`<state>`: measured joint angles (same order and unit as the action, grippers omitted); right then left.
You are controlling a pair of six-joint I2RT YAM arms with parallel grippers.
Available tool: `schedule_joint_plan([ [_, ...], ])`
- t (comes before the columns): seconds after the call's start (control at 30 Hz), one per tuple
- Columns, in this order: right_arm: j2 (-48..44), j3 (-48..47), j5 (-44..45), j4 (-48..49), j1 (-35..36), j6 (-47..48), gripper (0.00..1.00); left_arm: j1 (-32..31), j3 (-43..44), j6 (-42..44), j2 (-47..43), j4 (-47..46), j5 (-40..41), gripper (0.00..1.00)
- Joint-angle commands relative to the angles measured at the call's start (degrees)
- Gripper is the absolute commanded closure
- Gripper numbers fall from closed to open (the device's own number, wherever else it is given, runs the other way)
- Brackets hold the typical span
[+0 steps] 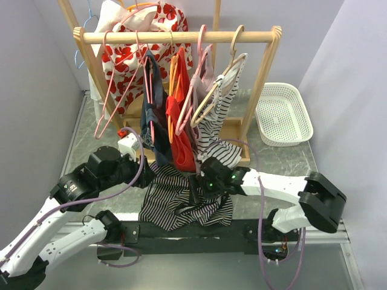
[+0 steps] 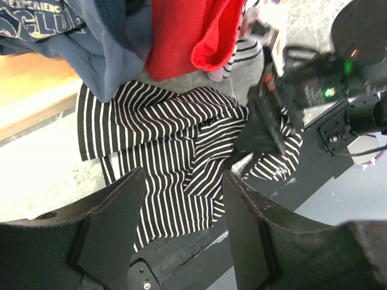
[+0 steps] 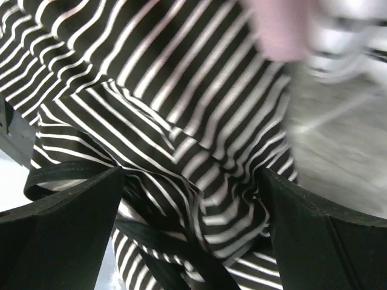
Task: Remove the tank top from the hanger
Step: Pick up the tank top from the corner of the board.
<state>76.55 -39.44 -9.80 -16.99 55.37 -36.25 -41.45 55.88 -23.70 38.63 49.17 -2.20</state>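
Note:
The black tank top with white stripes (image 1: 175, 202) lies crumpled on the table in front of the rack, off any hanger. An empty pink hanger (image 1: 112, 90) hangs at the left of the rail. My right gripper (image 1: 198, 186) is low over the top's right side, open wide. In the right wrist view its fingers (image 3: 66, 223) straddle rumpled folds and a black strap of the tank top (image 3: 181, 90). My left gripper (image 1: 142, 164) hovers at the top's left edge. It is open with nothing between its jaws (image 2: 184, 223), and the tank top (image 2: 175, 139) spreads below.
The wooden rack (image 1: 181, 37) carries a navy top (image 1: 154, 121), a red top (image 1: 180, 130), a white striped top (image 1: 211, 130) on a wooden hanger and a red-heart print garment (image 1: 130, 54). A white basket (image 1: 284, 115) stands at the back right. A black mounting rail (image 1: 193, 231) runs along the near edge.

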Motion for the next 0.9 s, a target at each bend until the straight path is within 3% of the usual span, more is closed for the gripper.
schedule_joint_plan([
  [0.0, 3.5, -3.5, -0.3, 3.8, 2.7, -0.6, 0.0, -0.2, 1.3, -0.3, -0.7, -3.2, 1.5, 0.39],
  [0.3, 9.2, -3.4, 1.8, 3.2, 4.1, -0.8, 0.03, -0.2, 1.5, 0.1, 0.6, -3.5, 1.4, 0.38],
  [0.33, 9.9, -3.6, 2.1, 2.9, 4.2, -0.8, 0.1, -0.2, 1.6, 0.1, 0.6, -3.6, 1.8, 0.38],
  [0.47, 12.6, -4.6, 3.5, 2.0, 4.2, 0.7, 0.21, -0.2, 1.4, 0.3, -0.4, -4.6, 2.0, 0.38],
  [0.5, 13.8, -4.9, 3.6, 1.6, 4.2, 1.0, 0.25, -0.2, 1.4, 0.2, -0.7, -4.7, 2.0, 0.37],
  [0.6, 15.4, -5.6, 3.6, 1.3, 4.3, 1.4, 0.5, -0.1, 1.4, 0.2, -1.1, -4.6, 2.0, 0.37],
  [0.63, 15.4, -5.2, 3.4, 1.5, 4.2, 1.2, 0.67, -0.2, 1.5, 0.2, -1.1, -4.5, 2.0, 0.37],
  [0.73, 14.1, -4.0, 3.7, 1.1, 4.2, 0.7, 0.94, -0.2, 1.4, 0.1, -1.5, -4.4, 2.0, 0.37],
  [0.77, 12.0, -3.5, 4.9, 0.7, 4.3, 0.3, 1.0, -0.2, 1.4, 0.1, -1.5, -4.4, 2.1, 0.37],
  [0.87, 4.1, -1.1, 8.0, -1.8, 4.2, -0.9, 1.0, -0.2, 1.5, 0.4, -1.8, -4.6, 2.0, 0.37],
])
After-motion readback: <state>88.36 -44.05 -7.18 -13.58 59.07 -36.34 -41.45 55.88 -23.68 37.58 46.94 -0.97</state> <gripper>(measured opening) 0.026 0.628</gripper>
